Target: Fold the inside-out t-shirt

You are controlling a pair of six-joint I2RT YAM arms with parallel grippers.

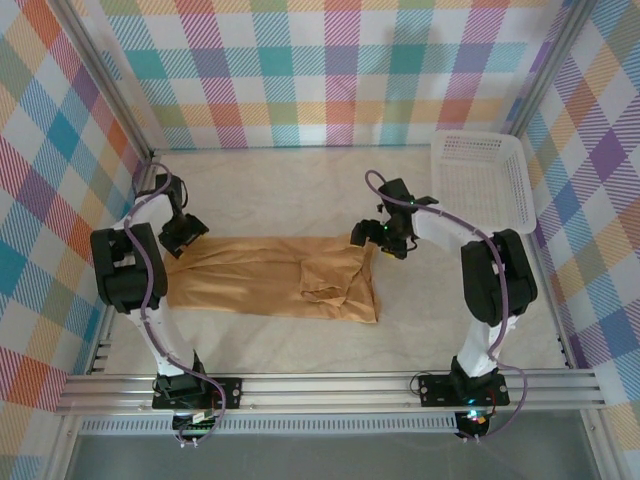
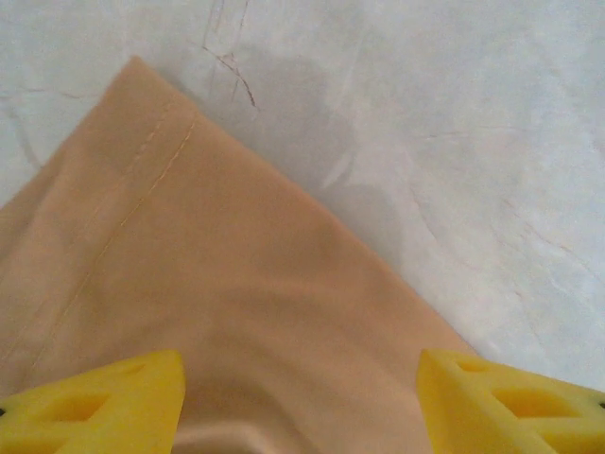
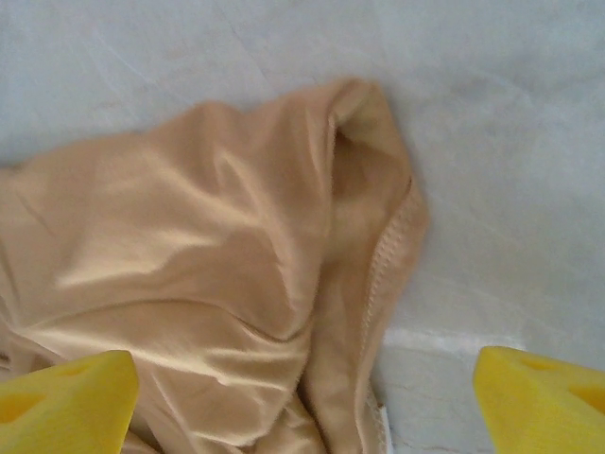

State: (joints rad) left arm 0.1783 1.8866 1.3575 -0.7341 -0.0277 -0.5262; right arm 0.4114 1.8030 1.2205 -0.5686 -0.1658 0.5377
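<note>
Tan t-shirt (image 1: 260, 285), yellow fingers (image 2: 104, 402), white basket (image 1: 480, 180), pastel plaid walls (image 1: 330, 70).

Tally: 1x tan soft-fabric short-sleeved t-shirt (image 1: 270, 282); 1x white plastic mesh basket (image 1: 478, 180); 2x yellow-fingered grippers, i.e. left gripper (image 2: 301, 378), right gripper (image 3: 304, 378).

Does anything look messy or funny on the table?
Yes. The t-shirt is bunched and wrinkled at its right end, and its seam stitching shows on the outside, so it looks inside out. Its left corner lies flat and smooth.
</note>
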